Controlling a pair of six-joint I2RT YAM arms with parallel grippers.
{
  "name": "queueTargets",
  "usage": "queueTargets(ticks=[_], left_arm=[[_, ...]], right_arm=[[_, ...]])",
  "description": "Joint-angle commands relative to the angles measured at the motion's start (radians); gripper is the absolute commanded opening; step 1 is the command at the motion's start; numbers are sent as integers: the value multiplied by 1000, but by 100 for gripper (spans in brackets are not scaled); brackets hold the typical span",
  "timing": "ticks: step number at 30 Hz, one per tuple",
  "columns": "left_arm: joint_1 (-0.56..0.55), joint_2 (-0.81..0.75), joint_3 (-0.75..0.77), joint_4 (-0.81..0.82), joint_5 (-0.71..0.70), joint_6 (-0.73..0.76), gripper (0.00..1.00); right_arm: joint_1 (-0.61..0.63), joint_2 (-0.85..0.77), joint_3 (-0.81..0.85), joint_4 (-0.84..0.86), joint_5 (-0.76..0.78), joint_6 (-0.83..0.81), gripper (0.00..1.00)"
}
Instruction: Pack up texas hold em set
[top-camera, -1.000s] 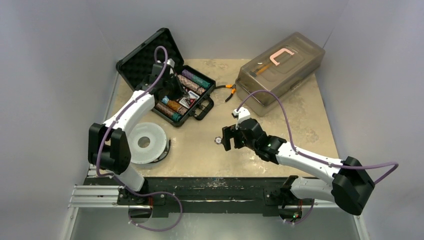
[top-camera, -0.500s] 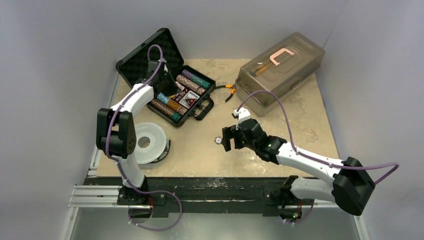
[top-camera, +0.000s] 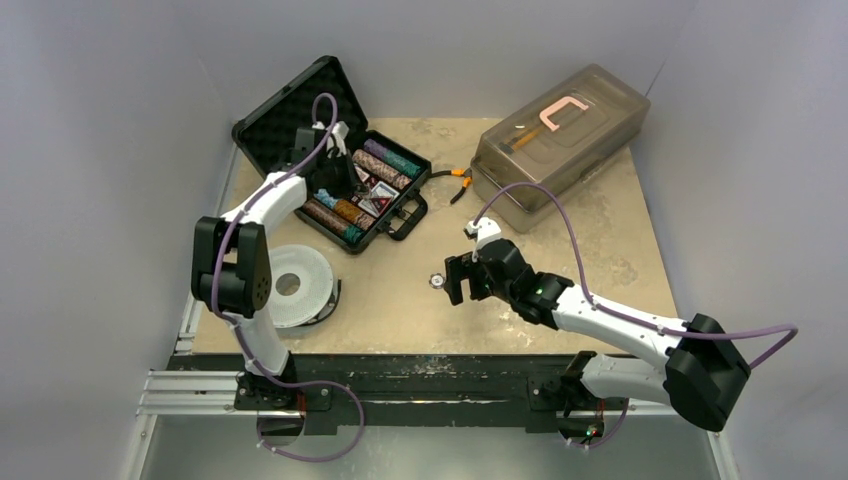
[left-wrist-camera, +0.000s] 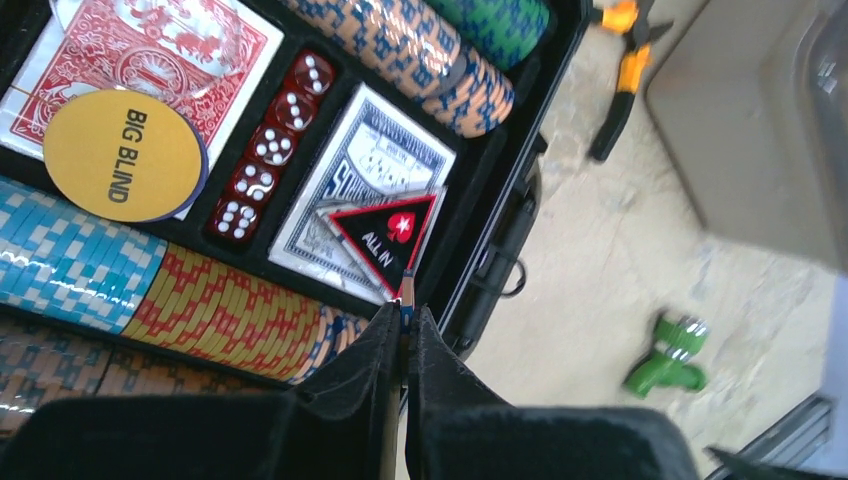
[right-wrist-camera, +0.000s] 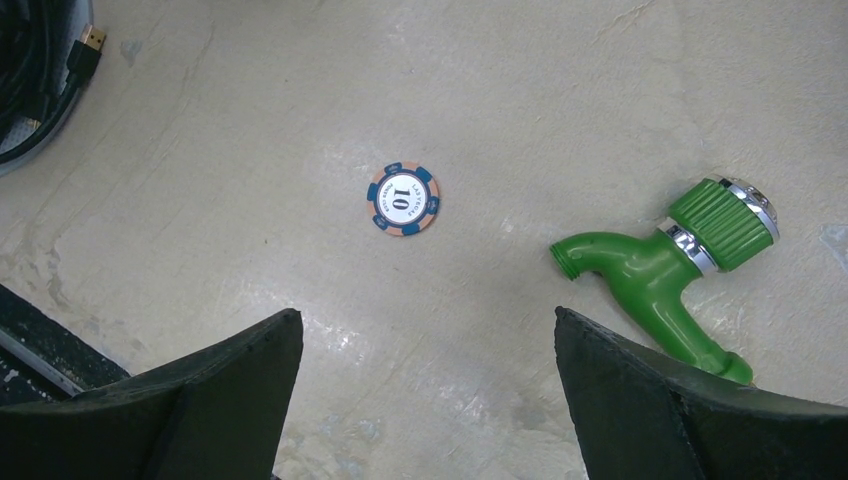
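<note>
The black case (top-camera: 283, 121) lies open at the back left, its foam lid up. In the left wrist view it holds rows of chips (left-wrist-camera: 230, 312), a red deck (left-wrist-camera: 160, 55), a yellow "BIG BLIND" button (left-wrist-camera: 125, 155), red dice (left-wrist-camera: 265, 150), a blue deck (left-wrist-camera: 350, 175) and the dark "ALL IN" triangle (left-wrist-camera: 385, 232). My left gripper (left-wrist-camera: 404, 308) is shut on a thin orange and blue poker chip held edge-on above the middle of the case. A loose "10" chip (right-wrist-camera: 403, 200) lies on the table (top-camera: 437, 281). My right gripper (right-wrist-camera: 425, 315) is open just above and beside it (top-camera: 455, 278).
A green toy faucet (right-wrist-camera: 660, 260) lies right of the loose chip, close to my right finger. A large translucent grey box (top-camera: 560, 140) stands at the back right. Orange-handled pliers (top-camera: 455, 182) lie between it and the case. A white spool (top-camera: 290, 285) sits at the front left.
My left gripper swung back over the case lid, then returned over the case's chip trays. The right arm and the loose chip have not moved.
</note>
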Motion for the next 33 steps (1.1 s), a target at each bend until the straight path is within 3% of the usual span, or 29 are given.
queueTargets(ticks=[1, 10, 24, 33], left_arm=[[-7, -86, -24, -44, 65, 242, 0], [-132, -3, 142, -376, -74, 554, 0], [-153, 84, 206, -424, -108, 559, 0], [-158, 118, 227, -423, -223, 552, 0]], right_arm=[[-1, -30, -21, 11, -14, 3, 94], [-1, -24, -22, 6, -34, 2, 94], [0, -31, -21, -1, -30, 5, 94], [-1, -27, -21, 1, -32, 10, 94]])
